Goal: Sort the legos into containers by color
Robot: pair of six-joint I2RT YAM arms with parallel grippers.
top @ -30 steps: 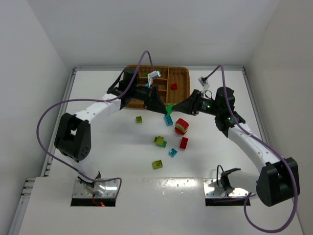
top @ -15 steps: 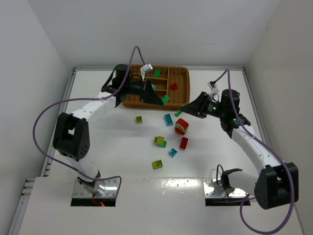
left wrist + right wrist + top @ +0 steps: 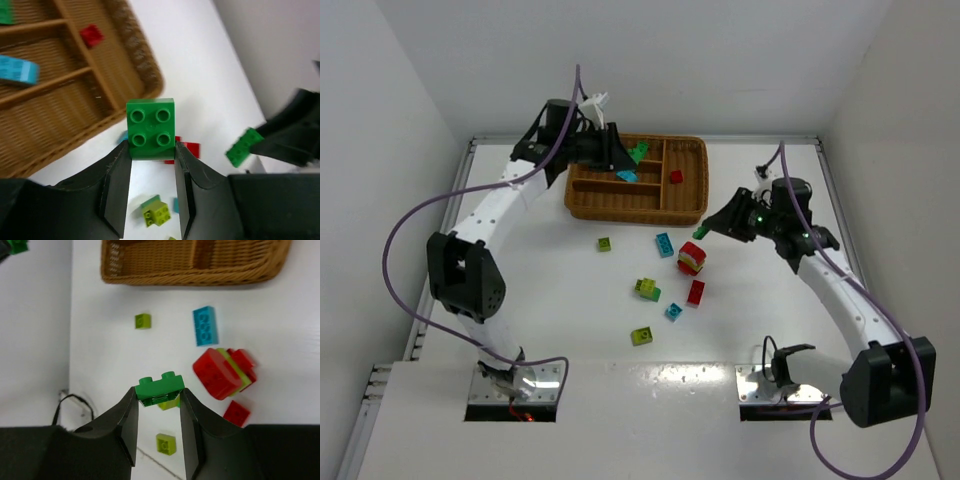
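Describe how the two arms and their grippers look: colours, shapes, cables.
Both arms are alike: the left arm and right arm have white links joined by bulky black joints. A purple cable loops loosely along each one. The left gripper and right gripper each have two flat, matte black fingers with angled tips.

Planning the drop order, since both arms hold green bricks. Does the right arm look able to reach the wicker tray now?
Probably yes. The right gripper, shut on its green brick, hangs beside the tray's near right corner with nothing between. The left gripper is over the tray's far left part, though.
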